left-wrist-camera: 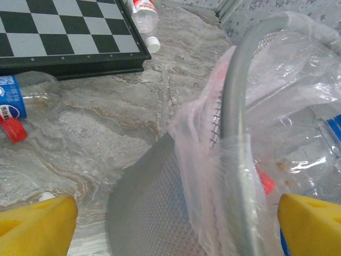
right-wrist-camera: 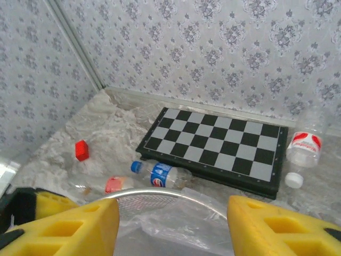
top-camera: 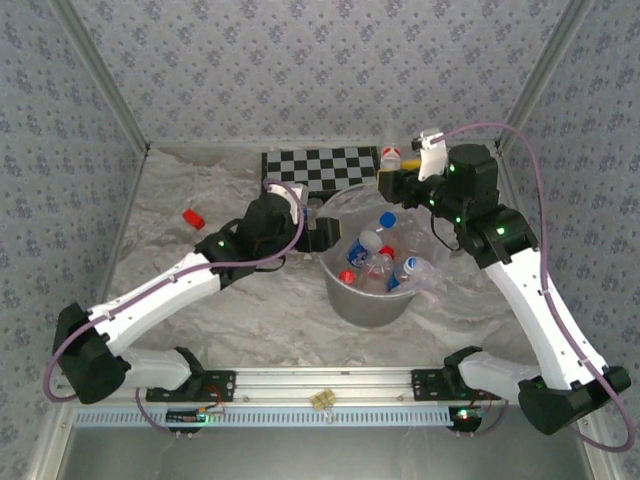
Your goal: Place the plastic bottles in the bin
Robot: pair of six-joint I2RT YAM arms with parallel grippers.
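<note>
While the right gripper (right-wrist-camera: pixel 173 224) is hovering empty, jaws parted, over the far rim of the bin (top-camera: pixel 365 305), the left gripper (left-wrist-camera: pixel 176 224) is straddling the left rim wide open, perhaps steadying it.

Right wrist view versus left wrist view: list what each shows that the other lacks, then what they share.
Right wrist: a small red piece on the table. Left wrist: the outside of the bin's mesh wall, and bottles inside its bag. Both: the checkerboard, the blue-label bottle, the white-capped bottle and the bin's rim.
</note>
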